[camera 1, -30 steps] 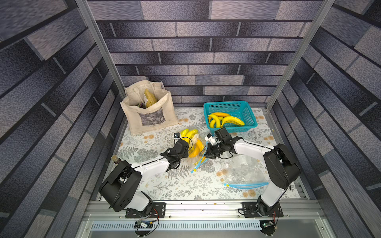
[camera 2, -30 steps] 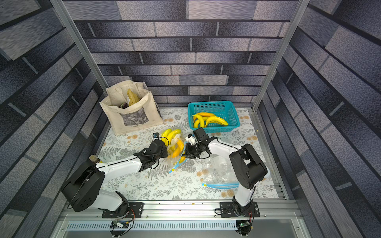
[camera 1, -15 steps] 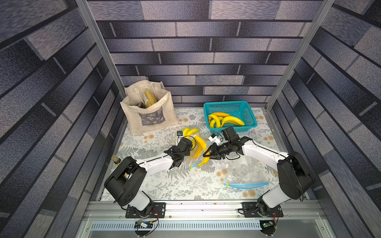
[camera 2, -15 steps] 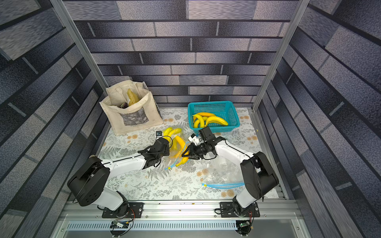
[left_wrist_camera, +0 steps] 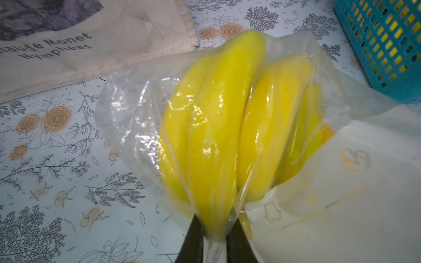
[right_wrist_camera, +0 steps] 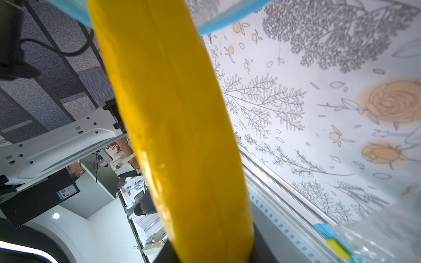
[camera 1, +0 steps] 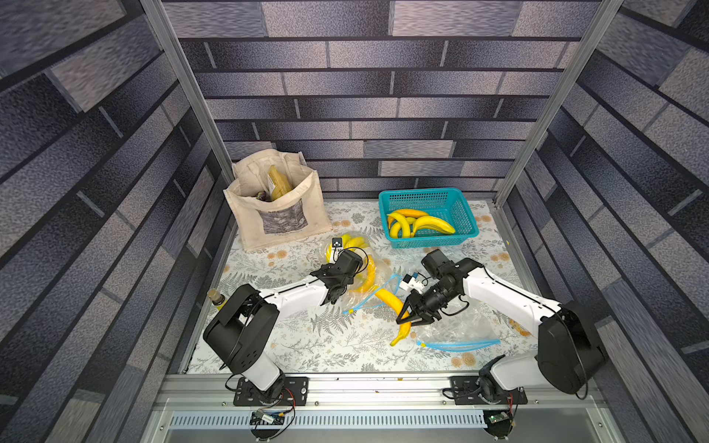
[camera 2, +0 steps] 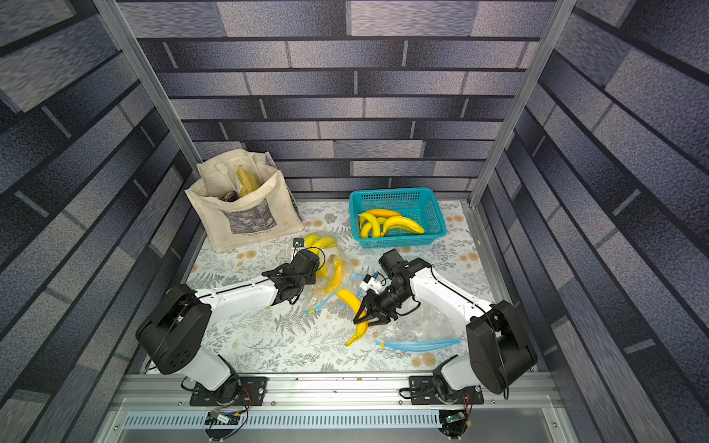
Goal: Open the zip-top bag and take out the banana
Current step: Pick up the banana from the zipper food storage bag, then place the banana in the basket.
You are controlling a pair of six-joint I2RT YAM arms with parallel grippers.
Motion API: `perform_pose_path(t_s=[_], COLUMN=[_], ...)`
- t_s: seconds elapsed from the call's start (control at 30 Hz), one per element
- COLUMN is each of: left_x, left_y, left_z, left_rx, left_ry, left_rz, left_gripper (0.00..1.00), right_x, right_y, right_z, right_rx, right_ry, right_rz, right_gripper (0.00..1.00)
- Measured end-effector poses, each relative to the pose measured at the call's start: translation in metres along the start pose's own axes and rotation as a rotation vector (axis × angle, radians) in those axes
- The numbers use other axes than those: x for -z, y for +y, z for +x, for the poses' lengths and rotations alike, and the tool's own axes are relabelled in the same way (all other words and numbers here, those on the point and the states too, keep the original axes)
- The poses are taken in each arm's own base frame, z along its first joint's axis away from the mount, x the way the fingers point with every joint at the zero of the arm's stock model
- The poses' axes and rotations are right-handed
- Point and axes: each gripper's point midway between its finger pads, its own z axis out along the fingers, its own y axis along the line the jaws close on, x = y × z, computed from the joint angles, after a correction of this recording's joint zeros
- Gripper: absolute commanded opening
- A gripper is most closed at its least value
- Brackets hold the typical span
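The work surface is a flat table cover (camera 1: 291, 345) printed with grey ferns and orange flowers. Dark brick-pattern wall panels (camera 1: 383, 96) enclose it on three sides, with aluminium posts (camera 1: 183, 76) at the rear corners.

Rear left: a canvas tote bag (camera 1: 276, 218) stands upright and open, with yellowish items inside.

Centre: the clear zip-top bag (camera 1: 378, 268) lies on the cover and holds several yellow fruits (left_wrist_camera: 218, 118). The left gripper (left_wrist_camera: 215, 236) is clenched on the bag's film.

The banana (camera 1: 386, 300) extends from the bag's blue zip mouth toward the front edge. The right gripper (camera 1: 409, 320) grasps it around mid-length.

Rear right: a teal basket (camera 1: 433, 239) contains loose bananas (camera 1: 433, 224).

Front right: a second clear bag (camera 1: 456, 330) lies flat, its blue zip toward the front.
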Motion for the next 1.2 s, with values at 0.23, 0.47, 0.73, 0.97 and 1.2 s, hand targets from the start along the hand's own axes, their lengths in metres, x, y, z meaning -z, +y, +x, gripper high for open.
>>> perform_pose_path(t_s=[0.23, 0.47, 0.73, 0.97, 1.2], left_x=[-0.006, -0.007, -0.003, 0.001, 0.001], left_y=[0.014, 0.016, 0.014, 0.014, 0.013], left_z=[-0.007, -0.008, -0.005, -0.003, -0.002], left_rx=[-0.001, -0.002, 0.002, 0.002, 0.003], left_ry=[0.027, 0.028, 0.036, 0.043, 0.046], left_rz=[-0.040, -0.040, -0.012, 0.003, 0.009], left_gripper=[0.14, 0.15, 0.16, 0.16, 0.18], right_x=[0.019, 0.080, 0.161, 0.244, 0.253], right_y=[-0.018, -0.008, -0.017, -0.042, -0.083], right_z=[0.035, 0.008, -0.182, -0.318, -0.366], right_rx=[0.029, 0.057, -0.072, -0.097, -0.147], right_ry=[-0.043, -0.398, -0.650, -0.814, -0.799], right_rz=[0.136, 0.176, 0.157, 0.130, 0.155], right_gripper=[0.20, 0.12, 0.11, 0.29, 0.63])
